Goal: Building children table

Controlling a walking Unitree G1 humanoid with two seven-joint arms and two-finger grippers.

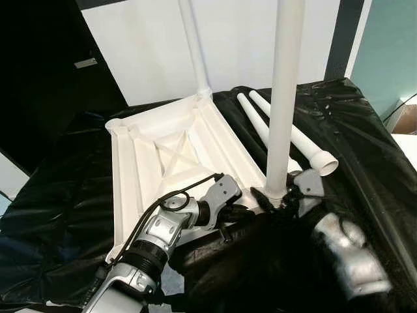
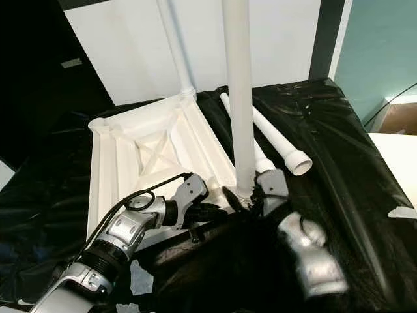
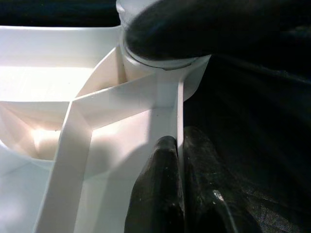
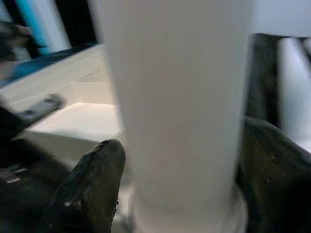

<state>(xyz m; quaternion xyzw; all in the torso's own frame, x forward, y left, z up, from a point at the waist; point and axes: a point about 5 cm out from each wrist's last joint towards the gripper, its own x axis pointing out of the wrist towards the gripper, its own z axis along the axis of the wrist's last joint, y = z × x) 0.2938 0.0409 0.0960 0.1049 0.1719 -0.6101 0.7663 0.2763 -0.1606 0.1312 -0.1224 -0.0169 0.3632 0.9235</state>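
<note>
Lying upside down on the black sheet [image 1: 365, 150], the white table top [image 1: 150, 156] shows you its ribbed underside. One leg [image 1: 193, 45] already stands in the far corner socket. Your right gripper [image 1: 281, 195] is open around the base of a second upright leg [image 1: 284, 98] at the near right corner; the right wrist view shows a black finger [image 4: 92, 189] on each side of the white tube. Your left gripper [image 3: 180, 184] is pinched on the table top's thin edge wall just beside that same corner socket, one finger on either face of the wall. Two spare legs [image 1: 287, 134] lie side by side on the sheet, just right of the table top.
</note>
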